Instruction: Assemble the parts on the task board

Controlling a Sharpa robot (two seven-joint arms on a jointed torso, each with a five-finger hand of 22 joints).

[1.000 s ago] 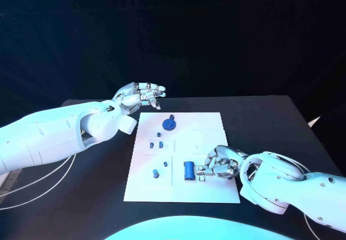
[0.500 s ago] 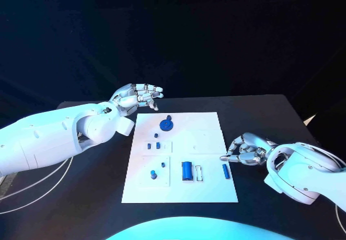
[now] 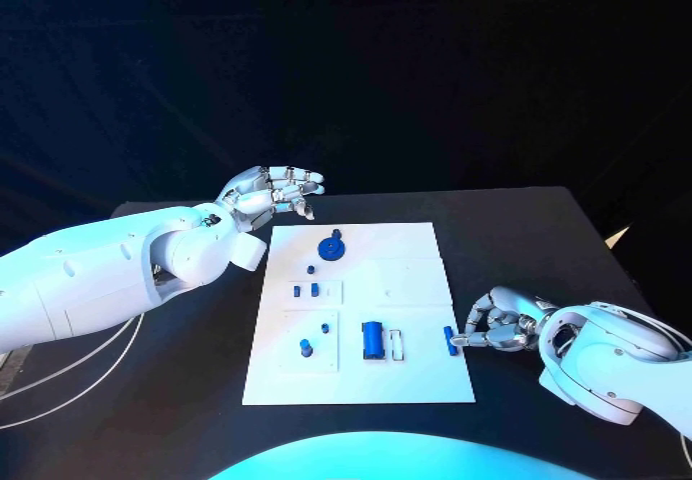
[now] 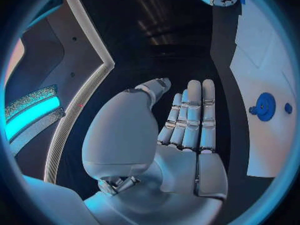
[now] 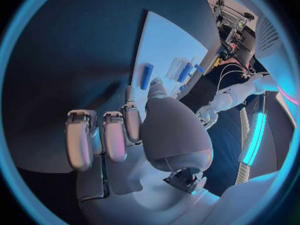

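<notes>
Now the right hand (image 3: 498,328) is hovering at the right edge of the task board (image 3: 411,385), fingers curled and holding nothing, just beside a small blue pin (image 3: 451,340); probably it is picking this pin next; the left hand (image 3: 274,192) is hovering open behind the board.

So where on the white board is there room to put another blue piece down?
The task board is bare along its far right, beside the blue gear, and across the strip nearest the robot. The middle right patch is also bare. It is crowded in the left column of small parts and round the blue cylinder, where the right hand hovers at the edge.
</notes>
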